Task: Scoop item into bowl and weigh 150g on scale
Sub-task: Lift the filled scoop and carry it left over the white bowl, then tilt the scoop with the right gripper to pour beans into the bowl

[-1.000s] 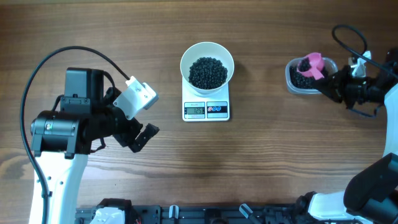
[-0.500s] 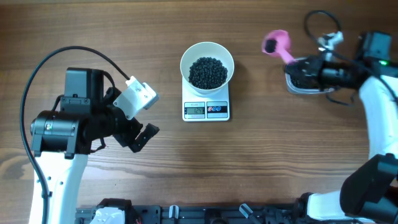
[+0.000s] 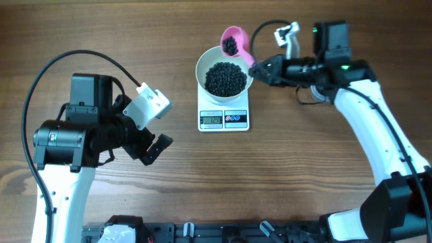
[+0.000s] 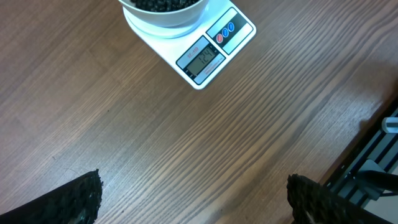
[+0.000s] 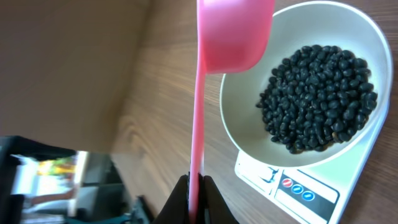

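A white bowl (image 3: 202,67) stands on the small white scale (image 3: 224,119), with a dark heap of the item, black beans (image 3: 225,78), inside. My right gripper (image 3: 260,69) is shut on the handle of a pink scoop (image 3: 234,42). The scoop's cup holds a few beans and hovers at the bowl's far right rim. In the right wrist view the scoop (image 5: 236,34) hangs over the bowl (image 5: 249,130), beside the beans (image 5: 317,96) and above the scale (image 5: 298,186). My left gripper (image 3: 156,131) stands open over bare wood, left of the scale (image 4: 208,53) and bowl (image 4: 163,15).
The wooden table (image 3: 304,175) stretches around the scale. A black rail (image 3: 223,233) runs along the front edge. My left arm's base and its looping cable (image 3: 40,88) fill the left side.
My right arm swung left from the table's right side, carrying the pink scoop with beans up to the bowl's rim. The left arm has not moved.
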Robot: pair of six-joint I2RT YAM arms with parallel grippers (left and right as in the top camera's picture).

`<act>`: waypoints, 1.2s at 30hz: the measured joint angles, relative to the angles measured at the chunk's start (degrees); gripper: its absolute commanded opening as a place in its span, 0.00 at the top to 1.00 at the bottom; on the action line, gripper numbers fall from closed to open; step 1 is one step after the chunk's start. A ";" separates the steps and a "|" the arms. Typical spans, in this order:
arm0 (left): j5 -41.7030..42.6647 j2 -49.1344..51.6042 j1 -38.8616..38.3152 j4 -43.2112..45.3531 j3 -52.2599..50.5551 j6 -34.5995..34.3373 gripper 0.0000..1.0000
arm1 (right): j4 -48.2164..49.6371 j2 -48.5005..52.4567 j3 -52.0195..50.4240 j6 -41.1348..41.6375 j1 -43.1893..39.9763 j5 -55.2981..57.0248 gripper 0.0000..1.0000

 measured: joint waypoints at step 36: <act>0.00 0.00 0.00 -0.02 0.00 0.00 0.00 | -0.11 0.00 0.00 -26.36 11.93 38.36 0.96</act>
